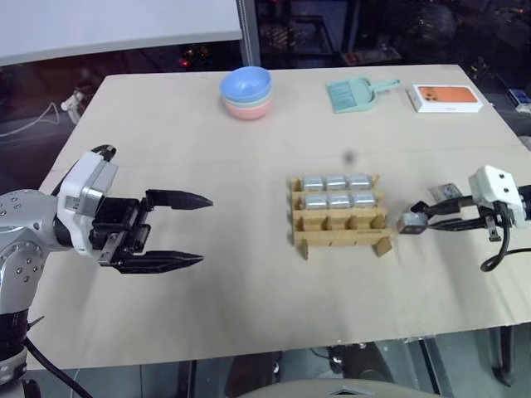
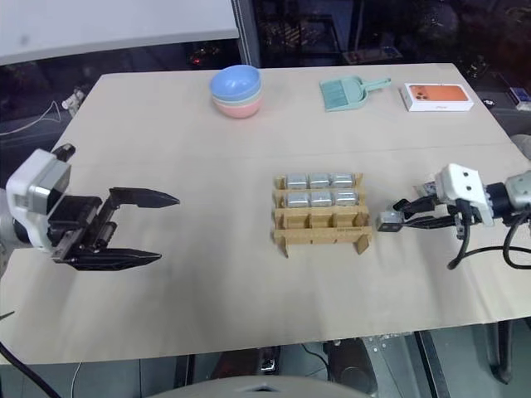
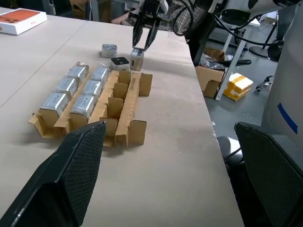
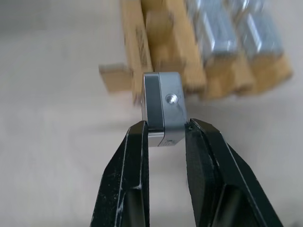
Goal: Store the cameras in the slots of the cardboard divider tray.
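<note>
1. Cardboard tray (image 1: 338, 214) sat mid-table; six cameras (image 1: 336, 182) filled its two far rows, and the near row was empty.
2. Right gripper (image 4: 164, 128) was clamped on a seventh camera (image 4: 163, 113), just beside the tray's right end; two more cameras (image 3: 114, 56) lay on the table behind it.
3. Left gripper (image 1: 192, 230) hung wide open, well apart.
4. Judgement: transfer step; next, align over a near-row slot and lower.
5. Beige table (image 1: 166, 141) carried bowls (image 1: 246, 92), a dustpan (image 1: 355, 92) and a box (image 1: 448, 98); the room behind was dark.

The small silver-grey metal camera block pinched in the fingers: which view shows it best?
The right wrist view: the small silver-grey metal camera block sits close up between the right fingers. The eye views show it tiny; the left wrist view, distant.
</note>
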Motion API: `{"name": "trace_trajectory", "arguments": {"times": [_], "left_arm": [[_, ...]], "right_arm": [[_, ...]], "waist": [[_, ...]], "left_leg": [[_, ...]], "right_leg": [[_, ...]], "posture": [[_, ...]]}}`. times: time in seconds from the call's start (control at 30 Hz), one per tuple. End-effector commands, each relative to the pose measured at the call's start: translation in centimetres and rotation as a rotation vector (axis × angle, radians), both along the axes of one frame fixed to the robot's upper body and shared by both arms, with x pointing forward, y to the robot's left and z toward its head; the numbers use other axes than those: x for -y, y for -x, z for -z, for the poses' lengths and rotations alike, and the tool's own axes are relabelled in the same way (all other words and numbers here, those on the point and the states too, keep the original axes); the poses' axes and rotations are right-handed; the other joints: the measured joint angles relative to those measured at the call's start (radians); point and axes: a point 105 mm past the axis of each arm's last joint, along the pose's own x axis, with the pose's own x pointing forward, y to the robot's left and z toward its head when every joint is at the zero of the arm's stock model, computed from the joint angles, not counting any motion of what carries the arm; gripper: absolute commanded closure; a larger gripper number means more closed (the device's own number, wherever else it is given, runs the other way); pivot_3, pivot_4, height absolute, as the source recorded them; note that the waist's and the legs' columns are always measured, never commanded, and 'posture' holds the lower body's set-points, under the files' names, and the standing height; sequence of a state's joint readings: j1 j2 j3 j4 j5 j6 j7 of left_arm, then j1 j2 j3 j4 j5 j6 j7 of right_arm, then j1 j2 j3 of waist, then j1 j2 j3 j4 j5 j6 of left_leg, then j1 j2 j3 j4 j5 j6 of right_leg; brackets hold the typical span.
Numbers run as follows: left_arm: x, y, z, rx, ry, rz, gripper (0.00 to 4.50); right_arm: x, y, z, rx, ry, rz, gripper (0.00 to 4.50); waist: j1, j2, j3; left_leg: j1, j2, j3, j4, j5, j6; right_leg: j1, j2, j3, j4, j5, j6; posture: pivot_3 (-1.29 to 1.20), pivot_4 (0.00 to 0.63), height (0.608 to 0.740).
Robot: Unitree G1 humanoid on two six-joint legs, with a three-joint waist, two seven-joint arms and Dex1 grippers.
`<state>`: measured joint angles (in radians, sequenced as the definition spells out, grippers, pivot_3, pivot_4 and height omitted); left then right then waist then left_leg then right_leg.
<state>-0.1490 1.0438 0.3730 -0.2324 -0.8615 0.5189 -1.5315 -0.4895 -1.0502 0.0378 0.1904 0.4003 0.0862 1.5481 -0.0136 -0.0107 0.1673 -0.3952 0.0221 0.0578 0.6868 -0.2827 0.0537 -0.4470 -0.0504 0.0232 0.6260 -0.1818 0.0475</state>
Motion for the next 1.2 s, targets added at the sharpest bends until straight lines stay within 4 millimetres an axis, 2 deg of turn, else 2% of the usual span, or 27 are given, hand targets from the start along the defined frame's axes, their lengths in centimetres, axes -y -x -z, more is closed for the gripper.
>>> {"name": "trace_trajectory", "arguments": {"times": [0.03, 0.1, 0.23, 0.33, 0.53, 0.97, 1.2], "left_arm": [[-0.1, 0.3, -0.9, 0.045, -0.001, 0.006, 0.00], [-0.1, 0.3, -1.0, 0.048, 0.001, 0.005, 0.00], [-0.2, 0.3, -1.0, 0.049, -0.003, 0.000, 0.00], [-0.2, 0.3, -1.0, 0.053, -0.003, -0.002, 0.00], [-0.3, 0.3, -1.1, 0.059, -0.005, -0.010, 0.00], [-0.6, 0.1, -1.0, 0.072, -0.013, -0.021, 0.00], [-0.4, 0.0, -1.0, 0.076, -0.009, -0.013, 0.00]], "right_arm": [[-4.0, -0.1, -3.8, 0.085, -0.109, -0.086, 3.97], [-5.7, 0.0, -4.4, 0.091, -0.131, -0.121, 3.97], [-8.7, -0.2, -4.0, 0.097, -0.110, -0.174, 3.97], [-10.7, -1.3, -3.6, 0.164, -0.096, -0.175, 3.97], [-12.8, -2.5, -2.6, 0.175, -0.138, -0.152, 3.97], [-14.3, -0.6, -0.6, 0.107, -0.148, -0.218, 3.97], [-14.2, -0.7, 0.7, 0.107, -0.131, -0.207, 3.97]], "waist": [[-0.005, 0.000, 0.000], [-0.004, 0.000, 0.000], [0.005, -0.001, 0.001], [0.005, -0.002, 0.001], [0.003, -0.003, 0.002], [0.001, -0.003, 0.002], [0.001, -0.003, 0.002]], "left_leg": [[0.000, 0.000, 0.000, 0.000, 0.000, 0.000], [0.000, 0.000, 0.000, 0.000, 0.000, 0.000], [-0.001, 0.000, -0.001, 0.000, 0.000, 0.000], [-0.002, 0.000, -0.001, 0.000, 0.000, 0.000], [-0.002, 0.000, -0.001, 0.001, 0.000, 0.000], [-0.002, 0.000, -0.001, 0.001, 0.000, 0.000], [-0.002, 0.000, -0.001, 0.001, 0.000, 0.000]], "right_leg": [[0.000, 0.001, 0.000, 0.000, 0.000, 0.000], [-0.001, 0.001, 0.000, 0.000, 0.000, 0.000], [-0.001, 0.000, -0.001, 0.000, 0.000, 0.000], [-0.001, 0.000, -0.001, 0.000, 0.000, 0.000], [-0.001, 0.000, -0.001, 0.000, 0.000, 0.000], [-0.001, 0.000, -0.001, 0.000, 0.000, 0.000], [-0.001, 0.000, -0.001, 0.000, 0.000, 0.000]], "posture": [[0.00, 0.150, 0.740], [0.00, 0.150, 0.740], [0.00, 0.150, 0.740], [0.00, 0.150, 0.740], [0.00, 0.150, 0.740], [0.00, 0.150, 0.740], [0.00, 0.150, 0.740]]}}
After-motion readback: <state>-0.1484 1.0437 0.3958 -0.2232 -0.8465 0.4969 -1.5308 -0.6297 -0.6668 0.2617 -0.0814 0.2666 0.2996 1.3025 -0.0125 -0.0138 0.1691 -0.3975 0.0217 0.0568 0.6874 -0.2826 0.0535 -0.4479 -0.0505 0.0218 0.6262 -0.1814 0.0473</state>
